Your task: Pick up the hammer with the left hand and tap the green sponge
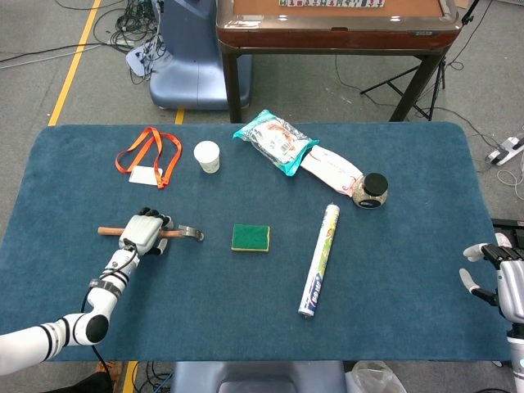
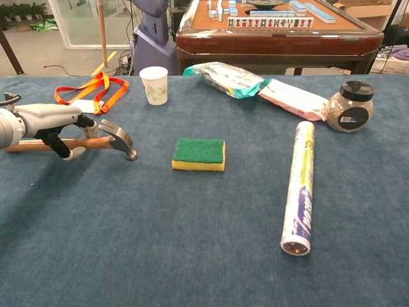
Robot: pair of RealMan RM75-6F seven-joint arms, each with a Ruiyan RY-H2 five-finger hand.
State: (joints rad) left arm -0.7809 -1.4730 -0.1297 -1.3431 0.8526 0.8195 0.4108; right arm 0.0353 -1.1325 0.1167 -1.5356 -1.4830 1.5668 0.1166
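A hammer [image 1: 190, 234] with a wooden handle and steel head [image 2: 121, 137] lies on the blue table at the left, its head pointing toward the green sponge [image 1: 250, 237]. My left hand [image 1: 143, 232] covers the middle of the handle. In the chest view the left hand [image 2: 48, 121] has its fingers behind the handle and its thumb in front, wrapped around it. The hammer rests on the cloth. The sponge [image 2: 199, 153], green on yellow, lies flat a short way right of the hammer head. My right hand [image 1: 499, 278] hangs at the table's right edge, fingers apart, holding nothing.
A foil roll [image 1: 319, 260] lies right of the sponge. Behind are a paper cup [image 1: 207, 156], an orange lanyard [image 1: 147, 155], two snack packets [image 1: 274, 141] and a black-lidded jar [image 1: 374, 190]. A brown table [image 1: 336, 24] stands beyond the far edge.
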